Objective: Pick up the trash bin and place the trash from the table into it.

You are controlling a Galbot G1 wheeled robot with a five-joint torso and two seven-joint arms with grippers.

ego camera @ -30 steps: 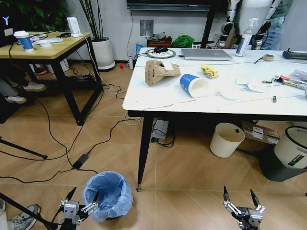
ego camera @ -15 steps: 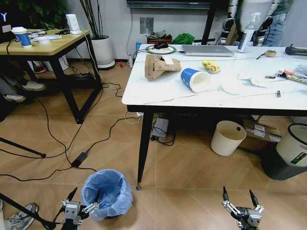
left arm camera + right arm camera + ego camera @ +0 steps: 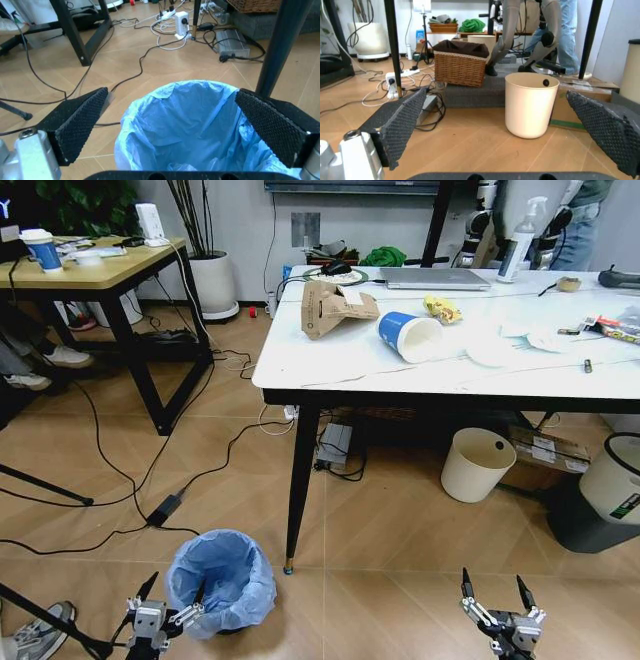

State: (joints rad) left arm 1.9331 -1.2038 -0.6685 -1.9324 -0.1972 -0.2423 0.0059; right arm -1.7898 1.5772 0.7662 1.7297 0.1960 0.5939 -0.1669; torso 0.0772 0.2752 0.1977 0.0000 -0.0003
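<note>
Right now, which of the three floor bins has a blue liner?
The small round bin lined with crinkled light-blue plastic, beside the left end effector; the cream plastic bucket and white black-rimmed bin are unlined.

Cream bucket (image 3: 477, 464) under white tabletop, silver laptop (image 3: 432, 278) on top, wooden desk (image 3: 95, 268) left, floor cables (image 3: 150, 480)

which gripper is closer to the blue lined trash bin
Left. The left gripper hangs open right at the trash bin, its rim between the fingers; the right gripper is open well off to its side.
</note>
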